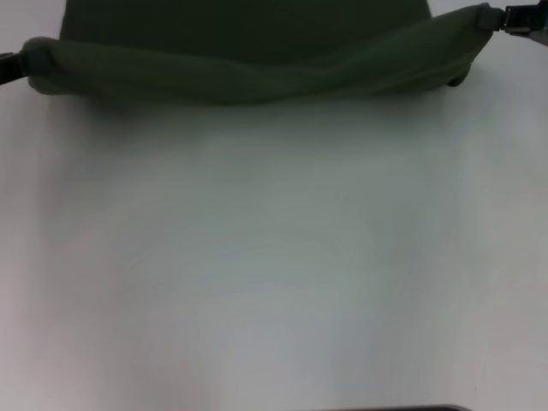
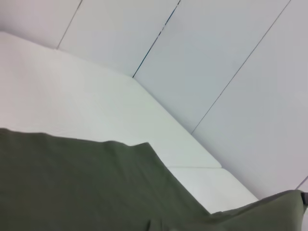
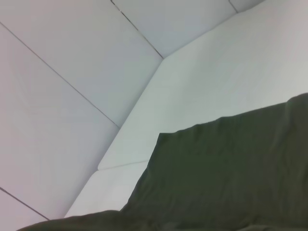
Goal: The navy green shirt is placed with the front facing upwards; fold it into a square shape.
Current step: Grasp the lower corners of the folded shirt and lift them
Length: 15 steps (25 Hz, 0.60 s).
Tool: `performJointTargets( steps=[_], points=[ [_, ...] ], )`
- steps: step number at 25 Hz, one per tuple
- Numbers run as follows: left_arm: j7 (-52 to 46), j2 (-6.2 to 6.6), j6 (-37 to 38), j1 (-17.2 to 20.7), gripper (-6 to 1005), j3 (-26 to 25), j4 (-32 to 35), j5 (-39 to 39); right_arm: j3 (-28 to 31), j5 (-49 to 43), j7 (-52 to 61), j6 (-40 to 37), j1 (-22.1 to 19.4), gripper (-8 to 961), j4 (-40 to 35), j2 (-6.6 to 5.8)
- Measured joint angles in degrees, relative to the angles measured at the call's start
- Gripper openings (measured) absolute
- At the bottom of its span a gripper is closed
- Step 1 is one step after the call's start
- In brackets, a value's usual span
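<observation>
The navy green shirt (image 1: 248,51) lies at the far edge of the white table in the head view, plain dark olive with no lettering showing. Its near edge is a thick rolled band stretched between my two grippers and sagging in the middle. My left gripper (image 1: 8,67) holds the bunched left end at the picture's left border. My right gripper (image 1: 514,19) holds the right end, pulled to a point at the top right. The left wrist view shows the shirt (image 2: 72,183) as a flat sheet over the table, and so does the right wrist view of the shirt (image 3: 226,173).
The white table (image 1: 274,257) fills the head view in front of the shirt. A dark strip (image 1: 411,408) runs along its near edge. Pale wall panels (image 2: 216,48) with thin seams stand behind the table in both wrist views.
</observation>
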Motion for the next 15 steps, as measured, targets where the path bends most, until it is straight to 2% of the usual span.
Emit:
performJointTargets(
  steps=[6, 10, 15],
  points=[
    [-0.19, 0.14, 0.75, 0.22, 42, -0.03, 0.37, -0.01, -0.44, -0.04, 0.81, 0.11, 0.71, 10, 0.31, -0.27],
    [0.10, 0.10, 0.81, 0.88, 43, 0.37, 0.06, 0.54, -1.05, -0.22, 0.64, -0.27, 0.74, 10, 0.35, 0.17],
    [0.51, 0.15, 0.88, 3.09, 45, 0.70, 0.03, 0.60, -0.87, -0.08, -0.33, -1.37, -1.20, 10, 0.40, 0.79]
  ],
)
